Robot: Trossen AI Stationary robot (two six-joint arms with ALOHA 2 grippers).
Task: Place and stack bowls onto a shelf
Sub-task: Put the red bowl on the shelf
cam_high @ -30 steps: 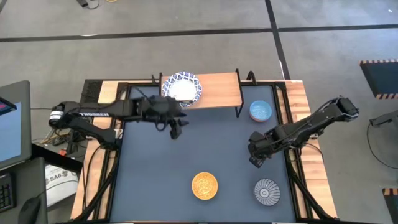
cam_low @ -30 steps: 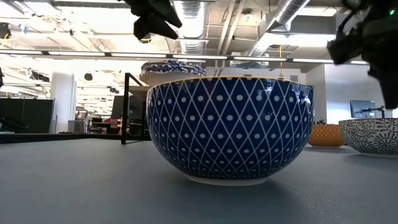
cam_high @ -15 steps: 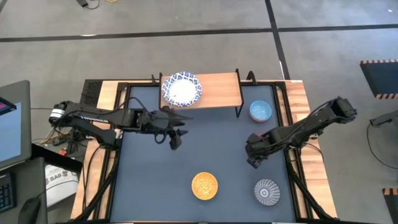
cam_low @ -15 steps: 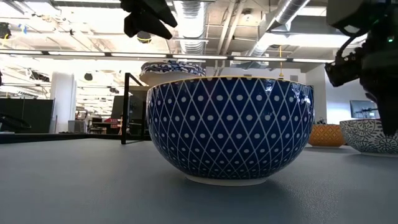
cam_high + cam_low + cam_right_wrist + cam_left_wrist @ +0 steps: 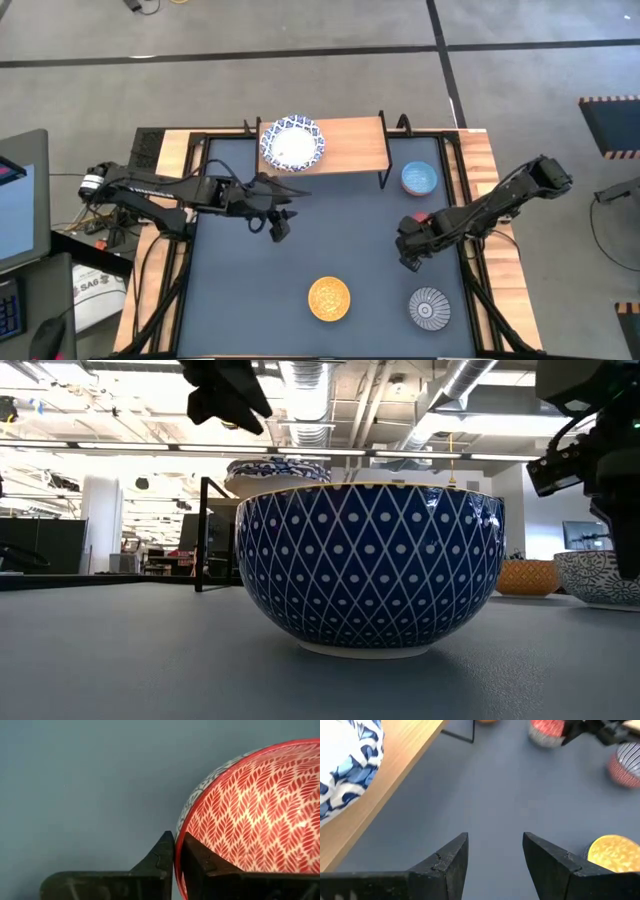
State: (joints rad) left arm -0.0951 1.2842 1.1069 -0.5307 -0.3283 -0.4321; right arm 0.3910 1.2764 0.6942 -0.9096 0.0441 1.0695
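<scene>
A blue-and-white patterned bowl [image 5: 292, 143] sits on the wooden shelf [image 5: 350, 145] at the table's far edge. A light blue bowl [image 5: 419, 178] stands on the table right of the shelf. A yellow bowl [image 5: 329, 298] and a grey striped bowl [image 5: 428, 307] rest near the front edge. My right gripper [image 5: 416, 232] covers most of the red bowl [image 5: 245, 815] and is shut on it. My left gripper [image 5: 278, 228] hangs open over bare tabletop, just in front of the shelf's left end, with nothing between its fingers [image 5: 495, 855]. My right gripper pinches the red bowl's rim [image 5: 179, 834] between its two fingers. One finger [image 5: 200, 862] is inside the bowl and the other [image 5: 161, 854] outside against the wall. The fingers come from above, pointing down. The bowl stands upright on the table.
The shelf's thin black legs [image 5: 381, 180] stand on the tabletop. Open tabletop lies between the two grippers. In the low view the blue diamond-patterned bowl [image 5: 370, 565] fills the foreground, with the shelf [image 5: 215, 530] behind it.
My left gripper has drawn back from the shelf toward the table's near and left edges. My right gripper has sunk a little over the red bowl.
</scene>
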